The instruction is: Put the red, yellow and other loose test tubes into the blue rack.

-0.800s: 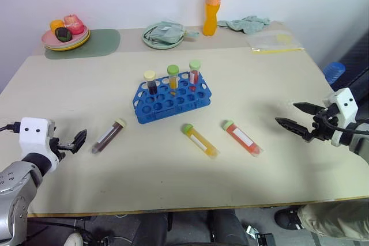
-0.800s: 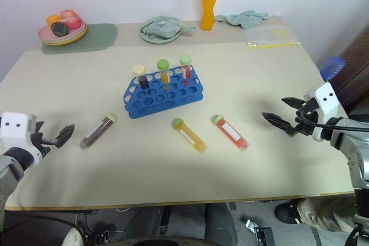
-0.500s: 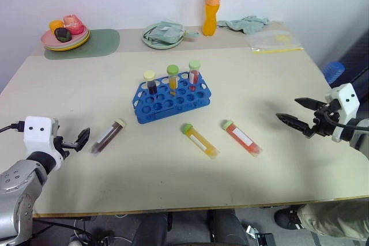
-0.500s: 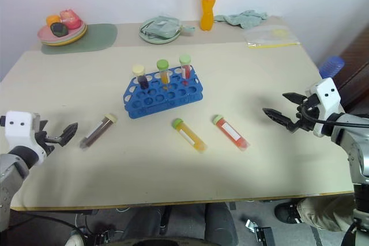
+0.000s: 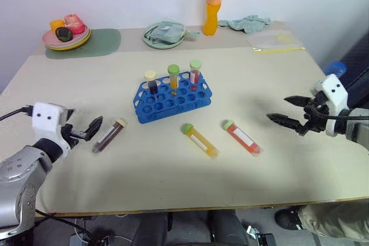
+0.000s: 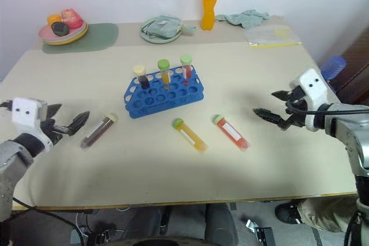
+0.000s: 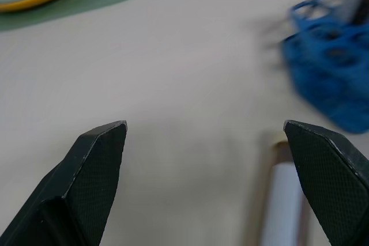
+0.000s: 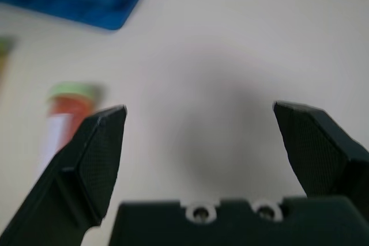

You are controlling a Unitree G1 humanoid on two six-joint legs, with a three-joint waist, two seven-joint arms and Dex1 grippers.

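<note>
Both tools stand wide open and empty: the left tool (image 5: 92,129) hangs just beside the cap end of the dark brown tube (image 5: 108,136), and the right tool (image 5: 293,113) hangs well to the right of the blue rack (image 5: 172,97), short of the red tube (image 5: 243,137). Taking the rack as landmark, the brown tube lies on the table (image 5: 277,73) in front of it and to its left, the yellow tube (image 5: 200,140) lies in front of it, and the red tube lies in front and to its right; all three lie flat and apart from one another. Three capped tubes already stand upright in the rack's back row. Risks, as judged: the loose tubes are smooth round cylinders on a plain matt top, so a tool closing off-centre could roll one away or squirt it out of the grip; a tube taken near one end may droop and catch the rack's rim on the way in. The rack is light-looking moulded plastic with round holes, so a skewed insertion could shove or tip it and disturb the standing tubes. Tube walls look clear and glossy with white labels.
</note>
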